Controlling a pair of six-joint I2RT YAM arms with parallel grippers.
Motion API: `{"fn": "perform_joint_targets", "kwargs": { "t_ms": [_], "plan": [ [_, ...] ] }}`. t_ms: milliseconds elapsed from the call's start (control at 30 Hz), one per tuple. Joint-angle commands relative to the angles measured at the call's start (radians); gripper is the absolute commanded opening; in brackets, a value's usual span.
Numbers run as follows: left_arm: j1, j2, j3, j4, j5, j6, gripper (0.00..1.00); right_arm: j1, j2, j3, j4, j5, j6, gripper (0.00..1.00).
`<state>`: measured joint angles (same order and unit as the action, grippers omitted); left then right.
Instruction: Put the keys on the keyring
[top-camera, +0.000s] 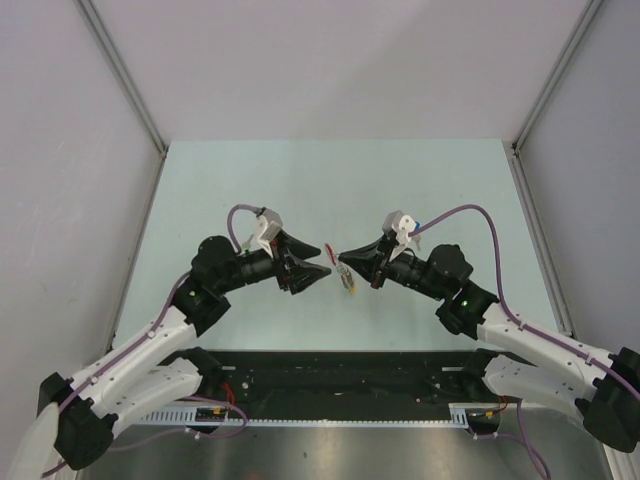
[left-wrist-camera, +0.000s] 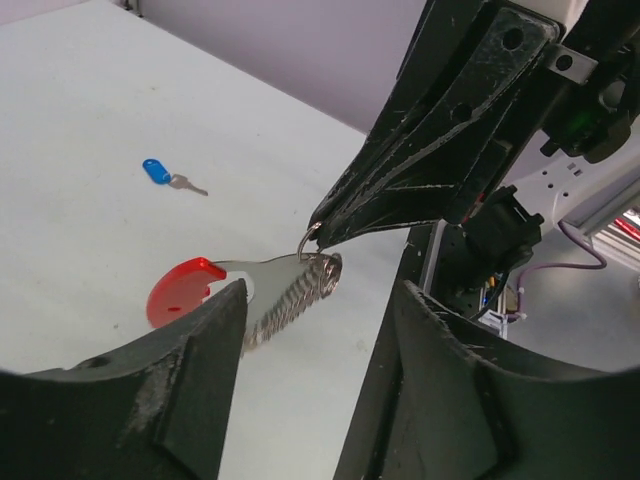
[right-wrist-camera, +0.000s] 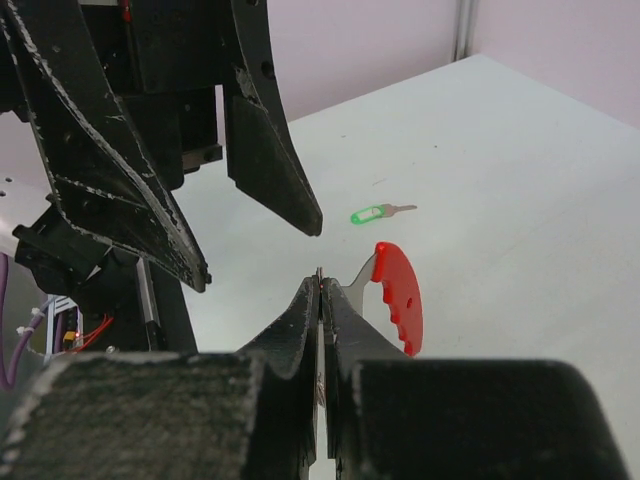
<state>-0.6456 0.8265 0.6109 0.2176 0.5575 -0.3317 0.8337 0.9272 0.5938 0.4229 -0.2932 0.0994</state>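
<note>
Both arms meet over the middle of the surface (top-camera: 250, 180), a touch nearer its near edge than its far one. The right tool (right-wrist-camera: 320, 285) is pressed tight together, its black fingertips (right-wrist-camera: 300, 312) clamped on the keyring (left-wrist-camera: 290, 300), and you can see the thin wire loop (left-wrist-camera: 310, 238) pinched right at the tip. From that pinch the bunch hangs out sideways. There's a ribbed silver coil (left-wrist-camera: 300, 290) just beside the tip, then a flat grey body running out to the curved red piece (right-wrist-camera: 400, 295) at the free end.

The left tool (left-wrist-camera: 320, 300) comes in from the other side with its fingers (left-wrist-camera: 190, 400) apart, both just short of the bunch, gripping nothing. From above, the two tools point nose to nose, tips close, with the keyring (top-camera: 346, 280) dangling just below them.

The blue key (left-wrist-camera: 157, 171) lies flat on the surface, well apart from the bunch, its silver blade pointing away from the cap. The green key (right-wrist-camera: 368, 214) lies flat too, out on open surface beyond the red piece. Both are loose and neither is on the ring yet.
</note>
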Motion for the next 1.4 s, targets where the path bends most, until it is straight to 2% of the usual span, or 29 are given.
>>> {"fn": "perform_joint_targets", "kwargs": {
  "t_ms": [0,33,67,200,233,467,500,733,900,1167,1300,1367],
  "plan": [
    [-0.028,0.042,-0.029,0.144,0.033,0.005,0.61,-0.004,-0.033,0.009,0.053,-0.026,0.006,0.0],
    [-0.031,0.046,-0.045,0.166,0.033,-0.003,0.52,-0.004,-0.033,0.011,0.053,-0.029,0.005,0.0],
    [-0.032,0.049,-0.049,0.205,0.032,-0.009,0.48,-0.004,-0.033,0.009,0.051,-0.03,0.005,0.0],
    [-0.045,0.066,-0.057,0.253,0.035,-0.013,0.44,-0.005,-0.028,0.009,0.05,-0.053,0.005,0.0],
    [-0.046,0.071,-0.059,0.258,0.036,-0.013,0.38,-0.005,-0.028,0.011,0.05,-0.058,0.008,0.0],
    [-0.06,0.102,-0.066,0.315,0.061,-0.027,0.33,-0.005,-0.022,0.011,0.051,-0.083,0.01,0.0],
    [-0.06,0.103,-0.066,0.316,0.064,-0.027,0.29,-0.005,-0.024,0.009,0.051,-0.084,0.01,0.0],
    [-0.068,0.117,-0.076,0.338,0.079,-0.032,0.22,-0.005,-0.028,0.008,0.051,-0.092,0.01,0.0],
    [-0.068,0.106,-0.089,0.358,0.09,-0.036,0.13,-0.016,-0.033,0.0,0.057,-0.095,0.022,0.0],
    [-0.068,0.095,-0.108,0.379,0.133,-0.046,0.15,-0.033,-0.03,-0.008,0.086,-0.138,0.054,0.0],
    [-0.072,0.105,-0.105,0.391,0.153,-0.05,0.11,-0.033,-0.024,-0.008,0.094,-0.152,0.06,0.0],
    [-0.072,0.111,-0.103,0.391,0.156,-0.049,0.06,-0.033,-0.019,-0.008,0.099,-0.153,0.062,0.0]
  ]
}}
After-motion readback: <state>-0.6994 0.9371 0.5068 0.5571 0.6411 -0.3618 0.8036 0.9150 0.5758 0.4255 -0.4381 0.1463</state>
